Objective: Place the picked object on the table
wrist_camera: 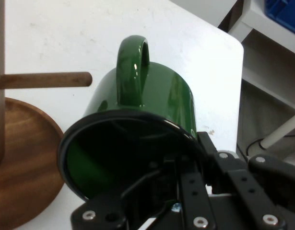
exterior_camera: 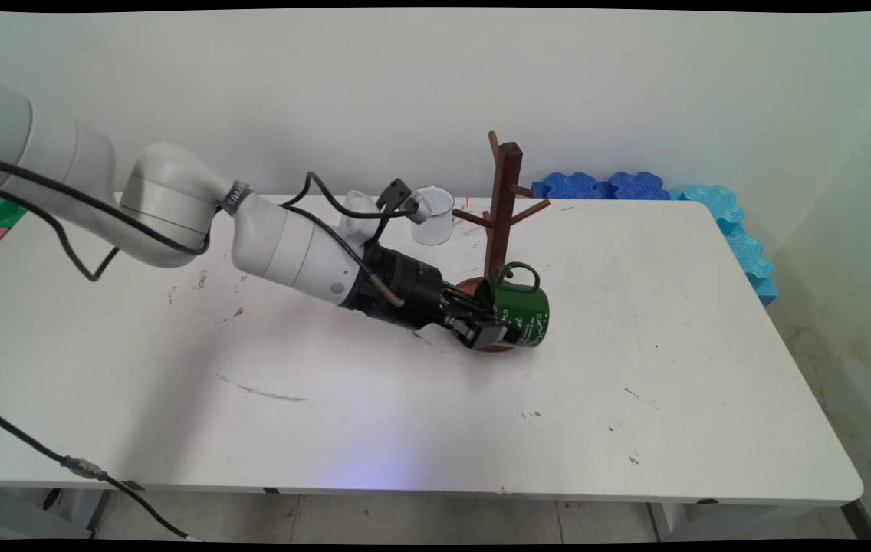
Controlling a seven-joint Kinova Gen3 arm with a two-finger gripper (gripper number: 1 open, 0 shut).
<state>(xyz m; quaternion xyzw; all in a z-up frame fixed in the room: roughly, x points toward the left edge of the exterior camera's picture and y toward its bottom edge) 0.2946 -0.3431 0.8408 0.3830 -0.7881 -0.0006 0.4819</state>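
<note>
Main view has my pincer (exterior_camera: 485,326) clamped on the rim of a green mug (exterior_camera: 524,310) — mid-frame, tipped on its side, handle up, just beside the wooden mug tree (exterior_camera: 502,207) and over its round base (wrist_camera: 22,177). White cup (exterior_camera: 433,215) sits behind.

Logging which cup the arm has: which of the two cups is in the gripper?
The green mug, tipped beside the wooden rack; the gripper clamps its rim. The white cup stands untouched behind.

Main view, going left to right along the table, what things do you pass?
Arm's black gripper shut on the green mug's rim → green mug → blue foam pieces off the table's right edge. Behind them, the white cup comes before the wooden mug tree.
</note>
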